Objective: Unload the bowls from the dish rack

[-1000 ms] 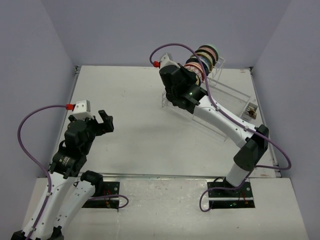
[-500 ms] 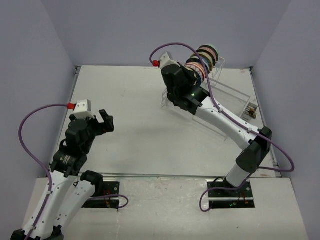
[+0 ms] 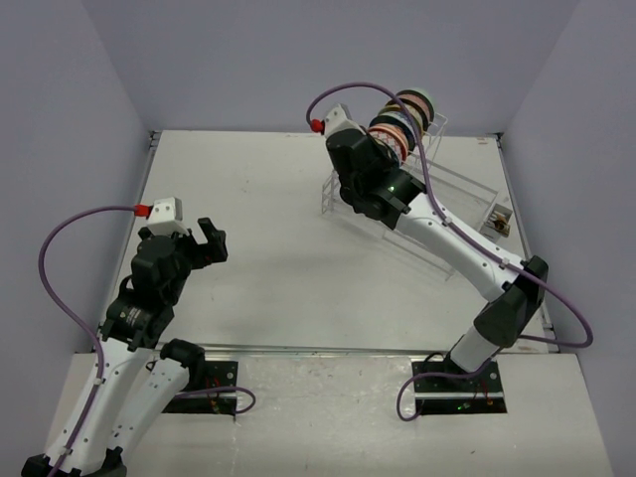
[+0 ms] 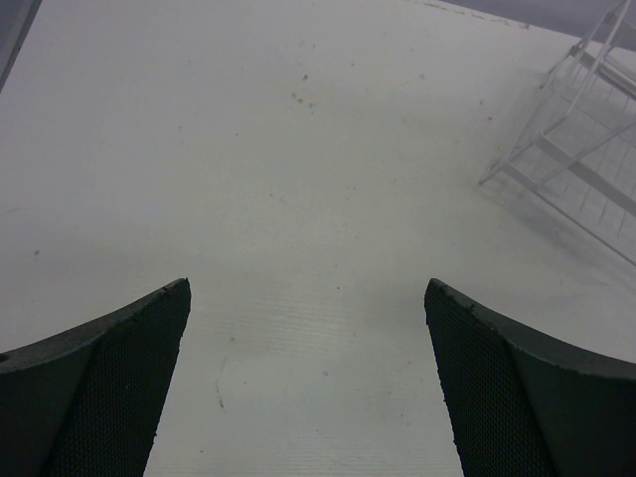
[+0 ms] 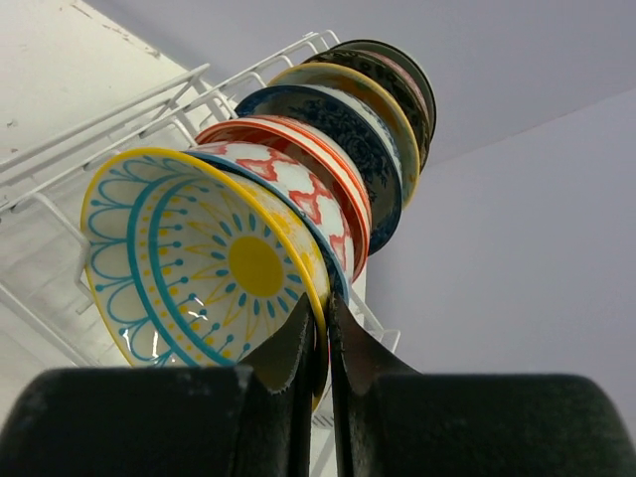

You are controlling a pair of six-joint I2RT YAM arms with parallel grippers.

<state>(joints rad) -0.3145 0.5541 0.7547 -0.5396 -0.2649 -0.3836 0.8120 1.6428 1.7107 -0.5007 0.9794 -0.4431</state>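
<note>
Yellow-rimmed bowl (image 5: 199,258), rim pinched in right tool (image 5: 326,323), frontmost in dish rack (image 5: 109,117)

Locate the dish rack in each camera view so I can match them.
Top external: dish rack upper right, partly behind the right arm.
Left wrist: upper right corner, only a wire section.
Right wrist: left side, behind the row of bowls.
Shared landmark: the white table under the rack in all three.
</note>
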